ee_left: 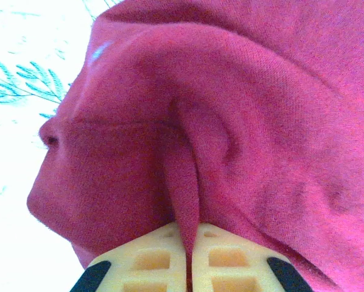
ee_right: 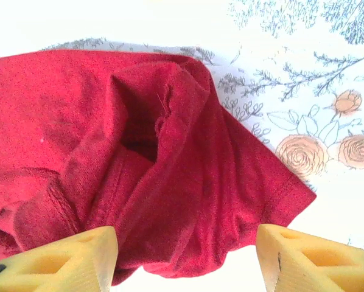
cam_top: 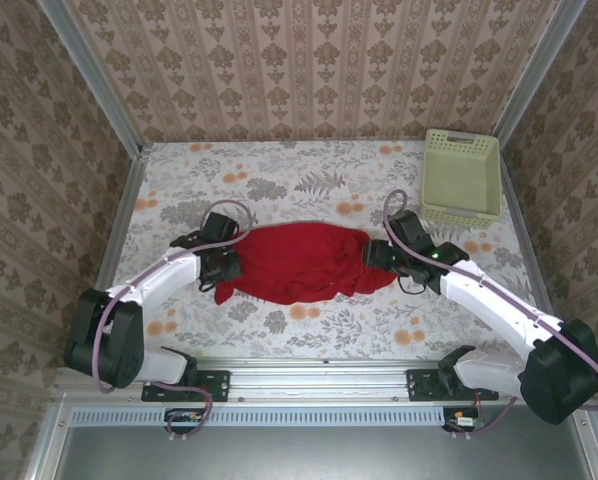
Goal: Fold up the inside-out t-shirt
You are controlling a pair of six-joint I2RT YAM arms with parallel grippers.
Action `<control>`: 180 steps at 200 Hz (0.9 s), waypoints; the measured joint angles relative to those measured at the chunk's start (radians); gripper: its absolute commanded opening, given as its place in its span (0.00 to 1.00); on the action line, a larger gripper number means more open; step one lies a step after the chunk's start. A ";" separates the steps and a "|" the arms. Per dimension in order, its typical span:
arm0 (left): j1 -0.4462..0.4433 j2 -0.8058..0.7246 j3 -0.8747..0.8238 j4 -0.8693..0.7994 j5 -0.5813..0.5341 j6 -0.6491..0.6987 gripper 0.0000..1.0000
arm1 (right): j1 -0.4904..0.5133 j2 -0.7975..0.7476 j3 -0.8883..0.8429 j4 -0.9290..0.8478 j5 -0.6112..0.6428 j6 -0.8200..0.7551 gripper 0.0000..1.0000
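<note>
- from above, the inside-out t-shirt (cam_top: pixel 304 262) lies bunched mid-table (cam_top: pixel 309 180), well apart from the pale basket (cam_top: pixel 462 175) in the far right corner.
- the left gripper (cam_top: pixel 223 266) is at its left edge; the left wrist view shows the jaws clamped on a thin fold of red cloth.
- the right gripper (cam_top: pixel 375 253) is at its right edge; the right wrist view shows yellow fingers (ee_right: pixel 72 255) wide apart over a sleeve hem, holding nothing.
- overhead, both sets of fingertips are too small to read.

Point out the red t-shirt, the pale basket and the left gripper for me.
red t-shirt (cam_top: pixel 304 262): top external view, middle of the bunched cloth.
pale basket (cam_top: pixel 461 178): top external view, its bare floor.
left gripper (ee_left: pixel 188 249): left wrist view, between the shut fingertips pinching a cloth fold.
</note>
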 measured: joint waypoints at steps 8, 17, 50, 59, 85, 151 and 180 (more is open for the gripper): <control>0.007 -0.011 0.000 0.000 0.001 0.000 0.03 | 0.000 0.010 -0.021 0.008 -0.011 0.000 0.62; 0.016 -0.020 0.000 0.000 0.004 0.004 0.01 | 0.000 0.028 -0.041 0.012 -0.024 0.001 0.60; 0.036 -0.023 0.000 -0.011 0.010 0.008 0.00 | 0.014 0.098 -0.063 0.040 -0.068 0.003 0.59; 0.036 -0.023 0.000 -0.011 0.012 0.011 0.00 | 0.022 0.109 -0.063 0.060 -0.081 0.003 0.58; 0.036 -0.023 0.000 -0.017 0.017 0.011 0.00 | 0.032 0.157 -0.056 0.104 -0.098 0.006 0.46; 0.036 -0.029 0.034 -0.060 0.044 0.029 0.00 | 0.050 0.248 0.043 0.123 -0.098 -0.005 0.05; 0.042 -0.067 0.058 -0.096 0.051 0.040 0.00 | 0.051 0.230 0.072 0.079 -0.021 -0.008 0.00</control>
